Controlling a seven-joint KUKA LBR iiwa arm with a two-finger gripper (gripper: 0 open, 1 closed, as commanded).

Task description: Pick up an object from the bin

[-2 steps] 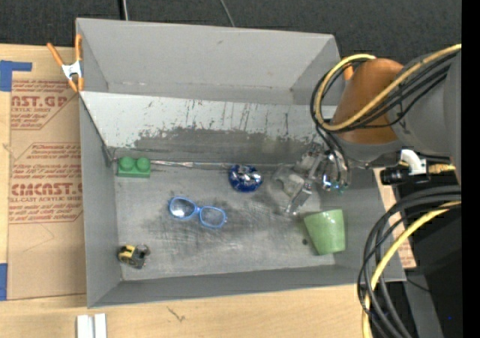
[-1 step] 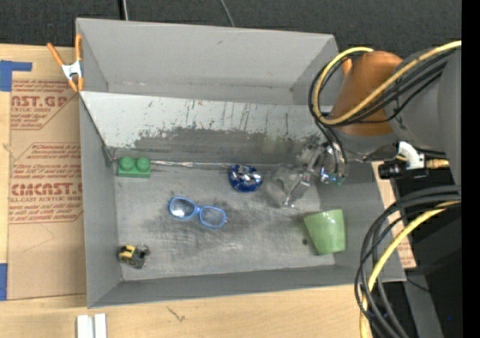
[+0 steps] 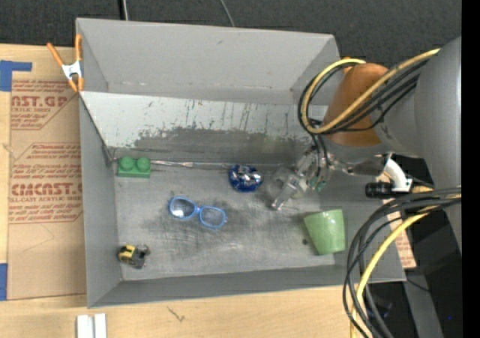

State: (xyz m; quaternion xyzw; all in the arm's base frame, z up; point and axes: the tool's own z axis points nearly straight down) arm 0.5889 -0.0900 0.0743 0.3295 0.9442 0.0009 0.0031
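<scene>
Grey rounded arm (image 3: 442,104) — orange wrist cover (image 3: 358,108), looping yellow-and-black cables (image 3: 306,104), pale metallic tool (image 3: 285,195) — white plug (image 3: 395,173).

Blue-white lump (image 3: 245,177) mid-bin, green cup (image 3: 326,231) right

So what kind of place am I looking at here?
Probably a robotics lab rig: a grey metal bin of odd items, like blue toy glasses and a green cup, with a robot's end effector reaching in.
</scene>
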